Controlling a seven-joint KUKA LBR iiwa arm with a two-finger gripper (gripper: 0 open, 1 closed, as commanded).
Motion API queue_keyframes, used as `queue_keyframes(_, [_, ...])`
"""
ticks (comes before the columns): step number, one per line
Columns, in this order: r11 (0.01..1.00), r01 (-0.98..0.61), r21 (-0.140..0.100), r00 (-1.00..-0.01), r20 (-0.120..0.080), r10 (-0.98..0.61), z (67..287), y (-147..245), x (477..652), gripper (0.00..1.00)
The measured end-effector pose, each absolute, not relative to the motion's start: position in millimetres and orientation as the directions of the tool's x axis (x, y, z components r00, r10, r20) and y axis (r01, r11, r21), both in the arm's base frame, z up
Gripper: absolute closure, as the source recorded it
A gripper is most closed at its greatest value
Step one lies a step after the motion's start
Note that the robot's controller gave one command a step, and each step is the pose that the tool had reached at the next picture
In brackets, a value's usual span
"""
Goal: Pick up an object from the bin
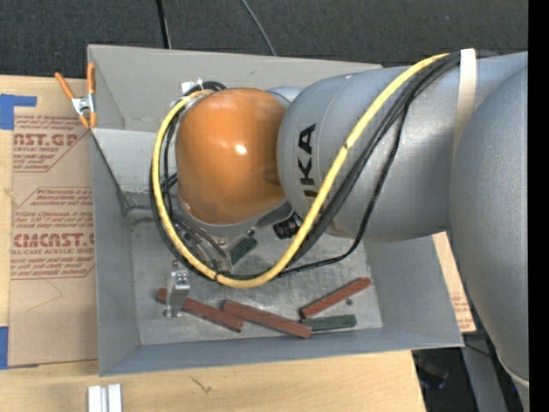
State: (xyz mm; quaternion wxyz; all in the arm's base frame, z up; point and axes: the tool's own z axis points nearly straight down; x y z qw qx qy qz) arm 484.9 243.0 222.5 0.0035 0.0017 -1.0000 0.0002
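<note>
My gripper (204,245) shows as dark metal parts just under the orange cover, over the left middle of the bin floor. A small dark green piece (244,245) lies right beside it. Below it, near the bin's front left, sits a small silvery metal part (178,287). One end of a reddish-brown flat stick (202,311) lies against that part. A second reddish-brown stick (268,318) runs along the front wall.
A third reddish-brown stick (336,296) lies tilted at the front right, with a dark green stick (331,323) just below it. The arm and its orange cover hang over the back and middle of the bin, with yellow and black cables looping beneath.
</note>
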Motion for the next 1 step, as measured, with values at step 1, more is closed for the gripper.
queue_keyframes(1, [1.0,0.0,0.001,-1.0,-0.001,0.0,226.6,241.6,487.2,1.0])
